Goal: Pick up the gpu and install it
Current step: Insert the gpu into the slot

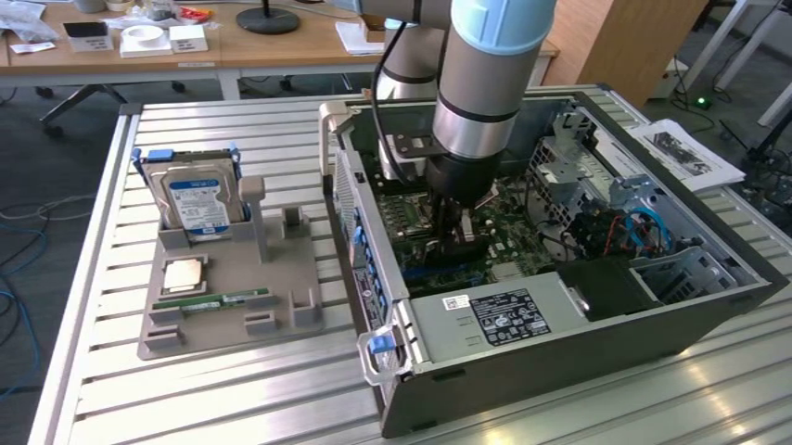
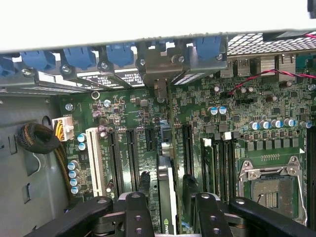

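The gpu (image 2: 167,192) stands edge-on in a motherboard slot inside the open computer case (image 1: 693,311). Its silver end bracket (image 2: 159,66) sits against the case's rear wall, under the blue clips. My gripper (image 2: 173,217) hangs straight over the card, one black finger (image 2: 137,212) on each side of it with a gap between the pads and the board. The jaws are open and hold nothing. In the exterior view the gripper (image 1: 458,239) is low over the green motherboard (image 1: 514,236) in the middle of the case.
A grey holder (image 1: 223,324) on the slatted table at the exterior view's left carries a hard drive (image 1: 198,199), a chip (image 1: 184,275) and a green memory stick (image 1: 229,299). Beside the card lie an empty processor socket (image 2: 269,190), black slots and the power supply (image 1: 502,315).
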`<state>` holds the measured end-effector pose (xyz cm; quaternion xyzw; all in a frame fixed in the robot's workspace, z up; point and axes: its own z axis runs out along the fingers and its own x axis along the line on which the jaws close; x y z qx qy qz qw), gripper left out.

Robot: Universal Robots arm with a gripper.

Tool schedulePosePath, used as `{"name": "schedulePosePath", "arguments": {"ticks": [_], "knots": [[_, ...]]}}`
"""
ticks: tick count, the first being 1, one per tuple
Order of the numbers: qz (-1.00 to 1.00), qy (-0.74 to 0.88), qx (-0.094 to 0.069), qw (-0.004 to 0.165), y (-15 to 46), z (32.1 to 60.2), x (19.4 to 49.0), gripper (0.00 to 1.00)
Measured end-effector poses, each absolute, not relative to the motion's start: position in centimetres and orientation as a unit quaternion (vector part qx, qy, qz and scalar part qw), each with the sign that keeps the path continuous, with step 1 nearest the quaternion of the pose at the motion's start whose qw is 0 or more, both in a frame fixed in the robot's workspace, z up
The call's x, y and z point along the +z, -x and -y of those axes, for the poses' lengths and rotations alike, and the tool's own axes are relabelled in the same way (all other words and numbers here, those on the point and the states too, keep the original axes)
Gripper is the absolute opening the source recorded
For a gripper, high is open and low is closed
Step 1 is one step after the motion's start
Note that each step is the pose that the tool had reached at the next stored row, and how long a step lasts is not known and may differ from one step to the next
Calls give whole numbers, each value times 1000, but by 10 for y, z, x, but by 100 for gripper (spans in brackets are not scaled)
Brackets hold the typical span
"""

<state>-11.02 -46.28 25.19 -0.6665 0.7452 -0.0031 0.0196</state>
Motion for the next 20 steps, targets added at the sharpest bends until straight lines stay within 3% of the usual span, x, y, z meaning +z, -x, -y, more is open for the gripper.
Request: {"name": "schedulePosePath", "arguments": {"ticks": [20], "knots": [[-745,666,-3,20,110,463,297,40]]}}
